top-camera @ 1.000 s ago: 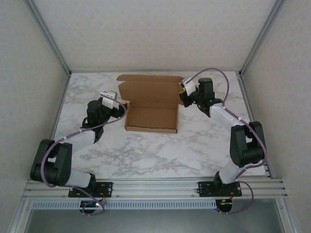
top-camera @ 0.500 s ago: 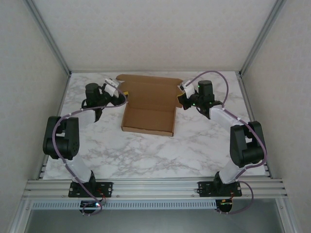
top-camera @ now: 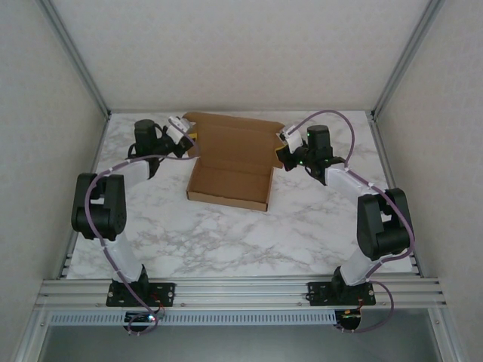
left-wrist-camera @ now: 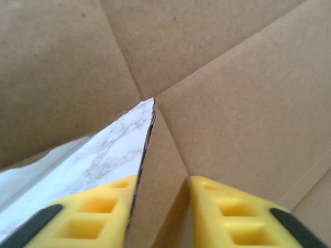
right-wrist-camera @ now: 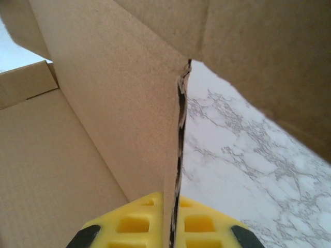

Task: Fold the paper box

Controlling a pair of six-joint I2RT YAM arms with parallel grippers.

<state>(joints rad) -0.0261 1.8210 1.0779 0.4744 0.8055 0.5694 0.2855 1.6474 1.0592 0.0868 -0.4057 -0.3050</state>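
Note:
The paper box (top-camera: 230,177) is a brown cardboard tray with its lid panel (top-camera: 234,132) spread out behind it, lying at the back middle of the marble table. My left gripper (top-camera: 183,134) is at the box's rear left corner. In the left wrist view its yellow fingers (left-wrist-camera: 227,206) are on both sides of a slanting cardboard flap (left-wrist-camera: 160,170), and the left gripper (left-wrist-camera: 160,181) is closing on it. My right gripper (top-camera: 284,143) is at the right side wall. In the right wrist view that gripper (right-wrist-camera: 175,199) is shut on the upright wall's edge (right-wrist-camera: 178,129).
Both arms reach in from the sides toward the back of the marble table (top-camera: 226,234). Aluminium frame posts (top-camera: 75,56) and white enclosure walls stand close behind and beside the box. Open tabletop lies between the box and the arm bases.
My left arm has swung toward the back, moving its gripper from the box's left wall to the rear left corner, where it is closing on a flap. The box turned slightly. The right gripper kept its hold.

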